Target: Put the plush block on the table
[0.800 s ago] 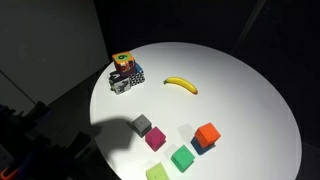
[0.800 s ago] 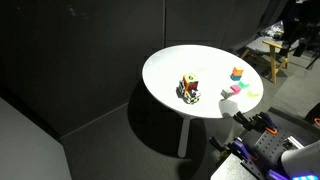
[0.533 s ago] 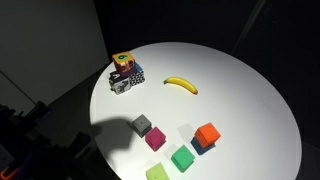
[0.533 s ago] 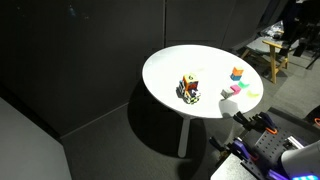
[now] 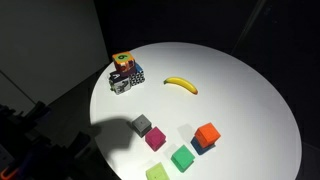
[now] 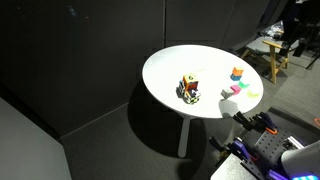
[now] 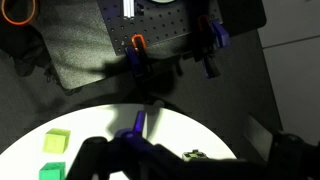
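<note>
Room: dim, surroundings nearly black in both exterior views.
Light: overhead, whitening the table (almost glare); soft shadow beneath.
Wrist view: foreground dark, out of focus.

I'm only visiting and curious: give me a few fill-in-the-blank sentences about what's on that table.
1. The plush block sits ___ the patterned block.
2. Near that stack, on the table, lies a yellow ___.
3. The tabletop's shape is ___.

Missing words: on top of; banana; round.
</note>
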